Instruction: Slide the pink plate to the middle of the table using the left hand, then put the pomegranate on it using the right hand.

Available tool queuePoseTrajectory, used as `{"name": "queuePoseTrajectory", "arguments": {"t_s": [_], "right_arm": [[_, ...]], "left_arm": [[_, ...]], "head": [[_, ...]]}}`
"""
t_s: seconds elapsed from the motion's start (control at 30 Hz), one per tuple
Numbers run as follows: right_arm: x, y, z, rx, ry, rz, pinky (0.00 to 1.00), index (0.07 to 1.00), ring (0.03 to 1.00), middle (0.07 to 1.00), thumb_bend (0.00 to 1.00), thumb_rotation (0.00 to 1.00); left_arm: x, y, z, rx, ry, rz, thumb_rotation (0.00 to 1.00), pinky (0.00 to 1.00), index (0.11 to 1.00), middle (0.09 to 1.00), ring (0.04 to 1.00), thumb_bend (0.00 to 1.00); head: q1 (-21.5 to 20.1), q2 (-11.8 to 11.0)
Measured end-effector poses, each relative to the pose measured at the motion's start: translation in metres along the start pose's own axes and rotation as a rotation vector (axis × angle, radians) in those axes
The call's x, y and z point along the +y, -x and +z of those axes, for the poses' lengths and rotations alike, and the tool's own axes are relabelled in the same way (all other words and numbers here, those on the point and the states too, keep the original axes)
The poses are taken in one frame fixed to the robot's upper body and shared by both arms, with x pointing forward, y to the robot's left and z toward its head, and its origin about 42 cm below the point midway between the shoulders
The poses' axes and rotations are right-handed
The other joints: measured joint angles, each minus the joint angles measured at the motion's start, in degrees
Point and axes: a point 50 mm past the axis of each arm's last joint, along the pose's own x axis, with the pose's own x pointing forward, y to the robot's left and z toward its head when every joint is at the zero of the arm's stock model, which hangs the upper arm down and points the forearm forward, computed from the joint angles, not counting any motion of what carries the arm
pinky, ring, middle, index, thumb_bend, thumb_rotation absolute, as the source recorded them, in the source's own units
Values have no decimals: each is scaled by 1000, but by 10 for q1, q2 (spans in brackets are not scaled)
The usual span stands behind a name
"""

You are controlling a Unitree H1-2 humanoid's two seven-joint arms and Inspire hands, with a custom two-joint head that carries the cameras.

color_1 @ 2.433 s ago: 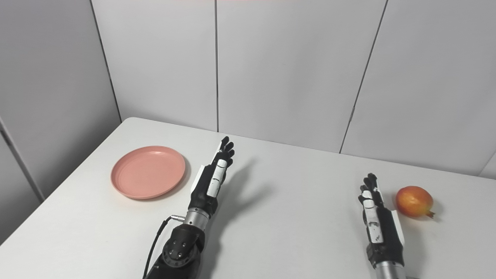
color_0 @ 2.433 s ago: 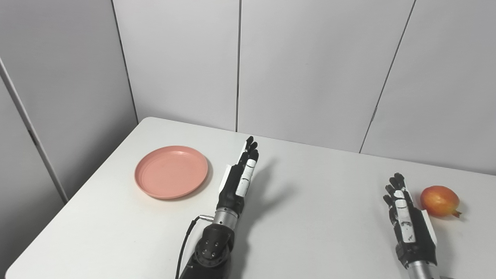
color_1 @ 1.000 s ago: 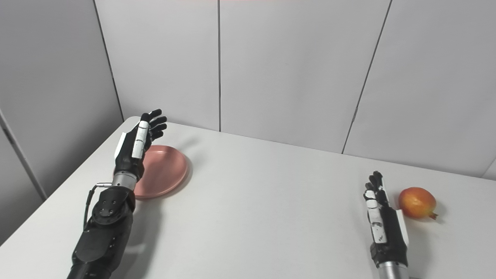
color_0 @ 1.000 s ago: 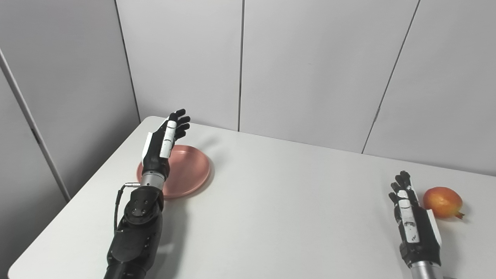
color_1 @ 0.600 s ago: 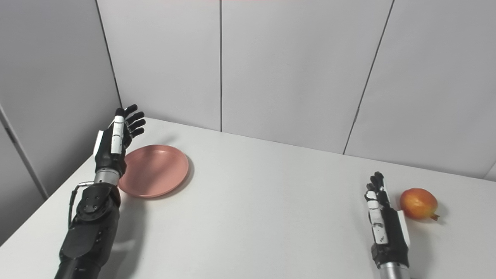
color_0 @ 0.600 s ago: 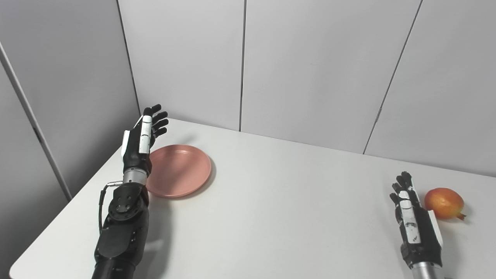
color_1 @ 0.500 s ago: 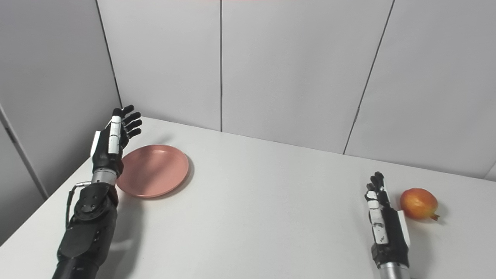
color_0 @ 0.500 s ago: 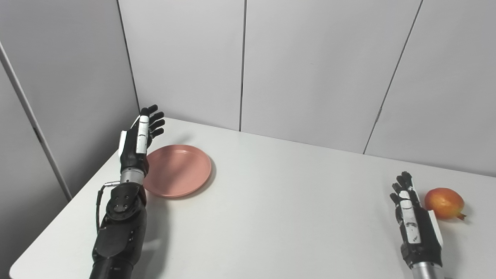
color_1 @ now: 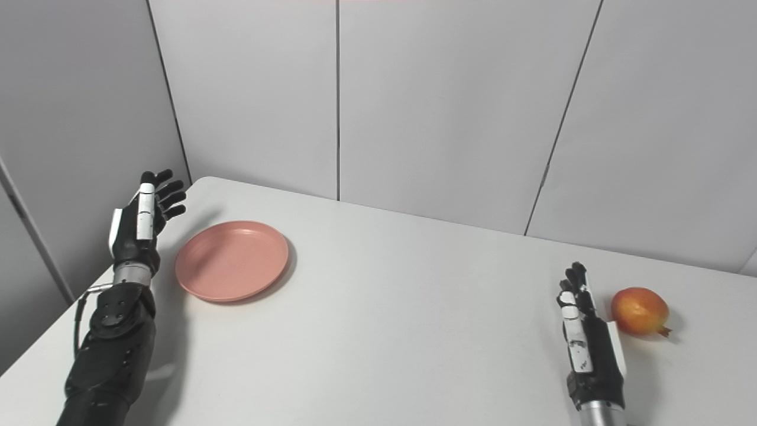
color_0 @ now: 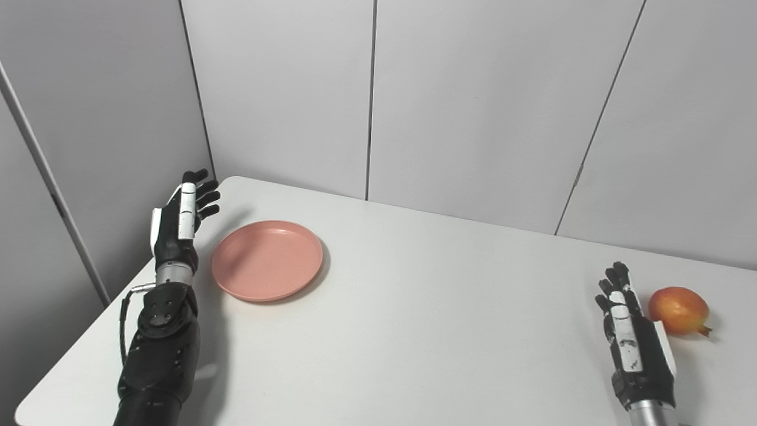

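Left hand, fingers spread and empty, hovers left of the round pink plastic plate; right hand, also released, rests beside the red-orange pomegranate.

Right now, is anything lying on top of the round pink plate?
Nothing: the round pink plate is bare, its whole inner surface visible. The red-orange pomegranate sits far right on the white table, beside the open right hand. The open left hand hovers left of the plate.

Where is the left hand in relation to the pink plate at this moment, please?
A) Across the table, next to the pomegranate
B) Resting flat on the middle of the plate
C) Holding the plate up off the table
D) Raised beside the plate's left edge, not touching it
D: the left hand is raised, fingers apart, beside the left edge of the pink plate, which lies flat on the table.
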Motion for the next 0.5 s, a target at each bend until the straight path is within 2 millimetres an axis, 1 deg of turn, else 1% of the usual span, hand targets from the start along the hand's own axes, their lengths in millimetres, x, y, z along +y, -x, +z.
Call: {"name": "queuePoseTrajectory", "arguments": {"t_s": [0.17, 0.5], "right_arm": [[0, 0, 0, -1, 1, 0, 1000, 1000, 995, 1000, 413, 885], [0, 0, 0, -1, 3, 1, 1000, 1000, 995, 1000, 428, 885]], "left_arm": [[4, -2, -10, 18, -8, 10, 1000, 735, 774, 782, 775, 769], [12, -4, -32, 80, -17, 30, 1000, 756, 776, 778, 777, 793]], "head": [[0, 2], [1, 4]]}}
